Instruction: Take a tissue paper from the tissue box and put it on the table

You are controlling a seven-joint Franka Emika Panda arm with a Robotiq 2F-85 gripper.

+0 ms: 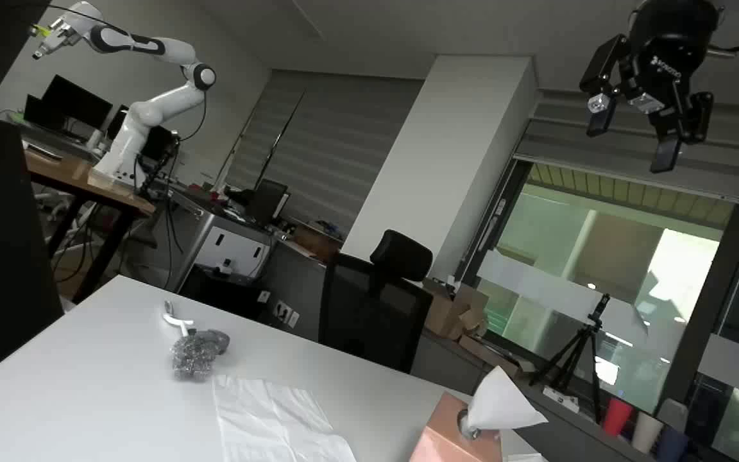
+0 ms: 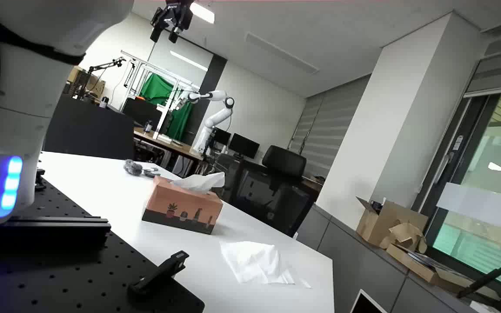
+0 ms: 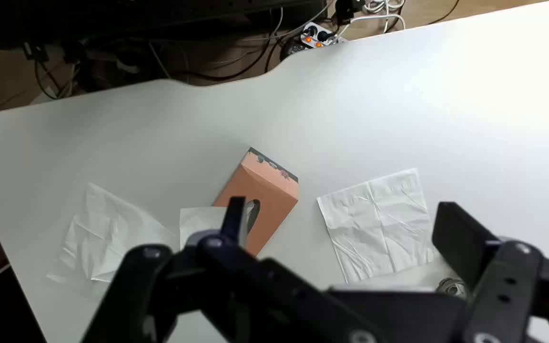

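The orange-pink tissue box [image 1: 440, 436] stands on the white table [image 1: 113, 366]; it also shows in an exterior view [image 2: 181, 208] and the wrist view [image 3: 274, 214]. A white tissue [image 1: 501, 404] sticks out of its slot, also visible in an exterior view [image 2: 200, 181]. One creased tissue [image 3: 379, 224] lies flat beside the box, also visible in an exterior view [image 1: 280, 420]. Another tissue [image 3: 112, 233] lies on the box's other side, also visible in an exterior view [image 2: 257, 263]. My gripper [image 1: 631, 140] is open and empty, high above the table; it shows in the wrist view [image 3: 343, 209].
A grey fuzzy object [image 1: 196, 353] with a white handle lies on the table, also visible in an exterior view [image 2: 134, 168]. A black clamp [image 2: 161, 274] sits on the black perforated base plate [image 2: 81, 269]. A black chair [image 1: 376, 308] stands behind the table.
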